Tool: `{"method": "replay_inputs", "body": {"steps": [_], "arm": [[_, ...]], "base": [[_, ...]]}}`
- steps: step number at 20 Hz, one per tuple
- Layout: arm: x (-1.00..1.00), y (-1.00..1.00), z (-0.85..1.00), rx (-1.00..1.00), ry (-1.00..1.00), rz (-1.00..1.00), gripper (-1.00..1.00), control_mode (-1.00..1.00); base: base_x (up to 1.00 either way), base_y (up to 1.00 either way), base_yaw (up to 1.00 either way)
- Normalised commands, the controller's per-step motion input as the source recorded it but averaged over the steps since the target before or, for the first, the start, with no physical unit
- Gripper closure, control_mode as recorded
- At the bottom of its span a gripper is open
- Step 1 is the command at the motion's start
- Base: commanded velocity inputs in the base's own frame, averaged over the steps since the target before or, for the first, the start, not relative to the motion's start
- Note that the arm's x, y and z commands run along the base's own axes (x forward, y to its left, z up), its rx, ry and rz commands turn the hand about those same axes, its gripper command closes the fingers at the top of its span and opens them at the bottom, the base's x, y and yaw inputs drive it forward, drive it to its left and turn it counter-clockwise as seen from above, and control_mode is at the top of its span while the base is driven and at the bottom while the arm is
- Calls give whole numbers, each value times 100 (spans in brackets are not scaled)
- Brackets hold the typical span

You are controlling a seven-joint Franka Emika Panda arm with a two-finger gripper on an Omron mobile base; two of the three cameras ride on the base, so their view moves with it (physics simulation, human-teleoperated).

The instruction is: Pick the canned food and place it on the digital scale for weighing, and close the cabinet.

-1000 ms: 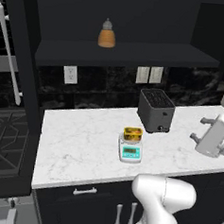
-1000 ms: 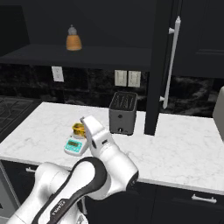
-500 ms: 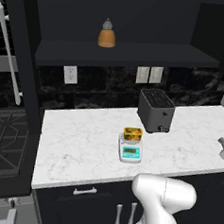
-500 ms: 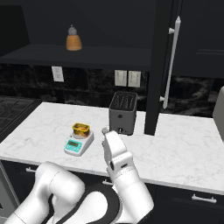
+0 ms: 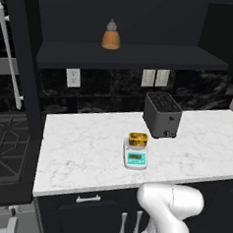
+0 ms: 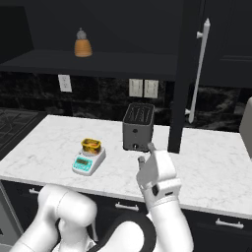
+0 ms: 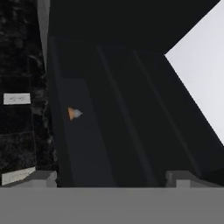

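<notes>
- One gripper [image 6: 144,153], jaws parted and empty, has risen beside the toaster [image 6: 138,127] since before.
- Can [image 6: 91,144] remains on the scale [image 6: 88,161]; its display is unreadable.

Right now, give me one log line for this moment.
tin: on scale | claw: open, empty, right of toaster | cabinet door: open

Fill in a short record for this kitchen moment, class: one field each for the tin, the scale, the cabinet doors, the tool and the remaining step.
canned food: sitting on the digital scale
scale location: marble counter, left of the toaster
cabinet: doors swung open
shelf item: orange bottle
tool: open, holding nothing, raised in front of the toaster
remaining step: close the cabinet
</notes>
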Motion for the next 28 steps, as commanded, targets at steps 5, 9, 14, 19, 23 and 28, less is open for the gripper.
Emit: {"method": "replay_inputs", "body": {"steps": [5, 9, 14, 19, 23, 28], "arm": [[-3, -45, -11, 3, -5, 0, -100, -100], [-5, -65, -15, 7, 0, 0, -100, -100], [3, -71, -2, 11, 1, 0, -100, -100], [35, -63, 26, 16, 12, 0, -100, -100], [69, -47, 32, 12, 15, 0, -100, -100], [73, -32, 35, 9, 12, 0, -100, -100]], "base": [[0, 0, 0], [0, 0, 0], [0, 0, 0], [0, 0, 0], [0, 0, 0], [0, 0, 0]]}}
